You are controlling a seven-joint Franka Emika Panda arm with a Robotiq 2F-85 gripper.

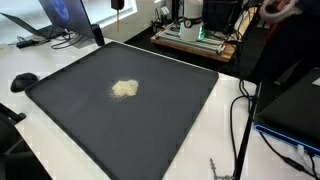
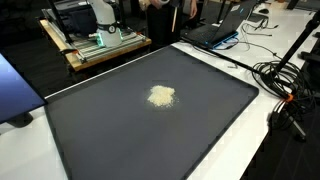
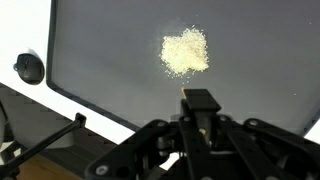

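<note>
From the wrist view I see only the lower part of the pincer. Its dark linkages fill the bottom of the picture and are cut off by the edge. The two fingers are closed on something thin, most likely an orange stick. In an exterior view, a small dark tip at the top edge may be the same pincer, but too little of it shows to be sure.

The heap lies just beyond the fingertips and clear of them. It is a small, pale yellow, ragged-edged patch with a crumbly or fluffy look, and I cannot tell whether it is cloth or loose bits. In both exterior views the heap sits alone near the middle of the mat.

The mat is dark grey, matte and flat, with rounded corners, and it covers most of a white table. A black, rounded mouse rests on the table just left of the mat. At the far left a monitor on a stand shows a blue screen too blurred to read. Black cables tangle on the table at the mat's right side, partly cut off.
</note>
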